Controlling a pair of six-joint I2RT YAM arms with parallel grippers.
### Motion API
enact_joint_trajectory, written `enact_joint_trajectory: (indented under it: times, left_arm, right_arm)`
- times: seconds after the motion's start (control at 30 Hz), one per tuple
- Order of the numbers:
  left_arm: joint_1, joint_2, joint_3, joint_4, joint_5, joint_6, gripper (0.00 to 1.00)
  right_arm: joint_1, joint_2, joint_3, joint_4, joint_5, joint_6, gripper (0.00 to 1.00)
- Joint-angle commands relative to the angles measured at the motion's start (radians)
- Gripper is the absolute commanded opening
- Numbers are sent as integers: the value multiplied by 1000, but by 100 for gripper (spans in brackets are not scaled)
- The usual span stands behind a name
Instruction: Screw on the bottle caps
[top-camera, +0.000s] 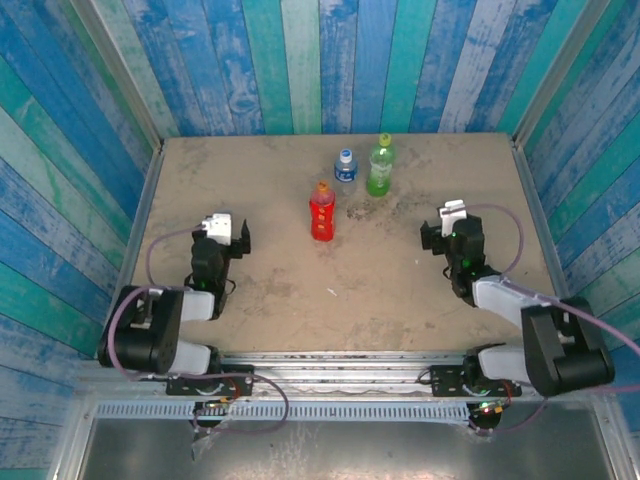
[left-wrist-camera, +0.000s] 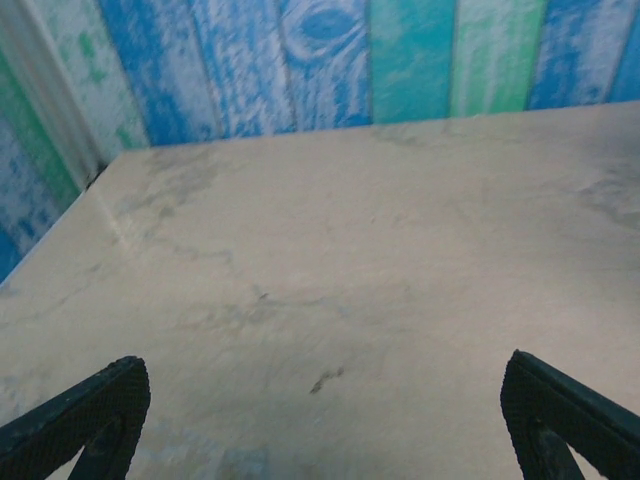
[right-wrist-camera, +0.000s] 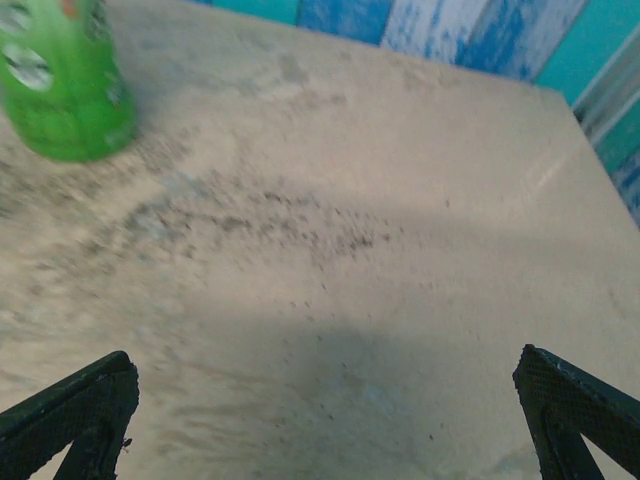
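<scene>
Three bottles stand upright near the middle of the bench's (top-camera: 300, 300) far edge: the red bottle (top-camera: 322, 215) nearest, with the clear bottle (top-camera: 345, 170) and green bottle (top-camera: 379, 172) behind it. Each has its cap on its neck: orange cap (top-camera: 322, 187), blue cap (top-camera: 345, 155), green cap (top-camera: 384, 139). Whether they are tight, I cannot tell. The left end effector (top-camera: 242, 238) and right end effector (top-camera: 430, 238) hang wide open on either side, well apart from the bottles, likely placed so one can steady a bottle while the other twists.

Robot lab booth — plank-painted walls (top-camera: 330, 60) around a tan table (top-camera: 290, 290), aluminium mounting rail (top-camera: 340, 357)
</scene>
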Motion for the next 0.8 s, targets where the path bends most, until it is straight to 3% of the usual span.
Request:
enact_joint_trajectory:
  times: [0.0, 0.03, 0.1, 0.17, 0.77]
  left_arm:
    - [35, 70, 51, 68, -8, -68, 94]
    - [47, 57, 74, -5, 1, -83, 94]
    - [54, 76, 62, 52, 2, -86, 94]
    - [55, 71, 66, 42, 3, -86, 94]
    - [54, 66, 69, 20, 6, -86, 94]
  right_arm:
    - [-53, 88, -5, 222, -70, 35, 100]
    - [-70, 123, 0, 236, -95, 44, 100]
    - [-87, 188, 22, 263, -122, 53, 100]
    - [-101, 175, 45, 190, -156, 54, 100]
    - [-104, 176, 42, 200, -165, 49, 100]
